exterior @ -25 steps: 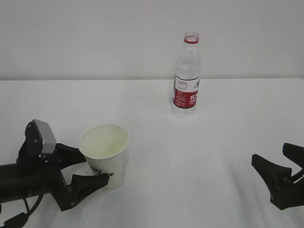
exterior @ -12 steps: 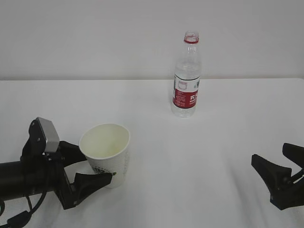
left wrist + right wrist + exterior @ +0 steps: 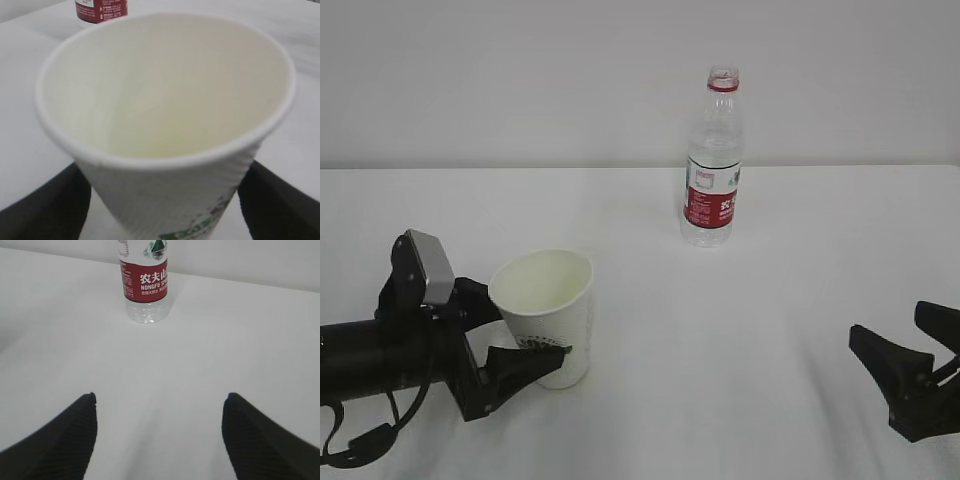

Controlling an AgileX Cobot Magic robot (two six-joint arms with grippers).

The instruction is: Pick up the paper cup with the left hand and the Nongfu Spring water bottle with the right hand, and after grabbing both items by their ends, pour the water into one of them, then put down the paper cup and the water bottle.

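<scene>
Paper cup [image 3: 546,315] stood upright on white table [image 3: 720,320], near front left, mouth open, cream inside showing no liquid. Flanked by fingers of left hand [image 3: 515,335], spread wide, one either side of lower wall; contact not clear, no firm grip seen. Water bottle [image 3: 712,160] stood upright, uncapped, well apart toward back of table, red label facing front. Right hand [image 3: 910,375] low at front right edge, spread wide, holding nothing, aimed at bottle from far off.
</scene>
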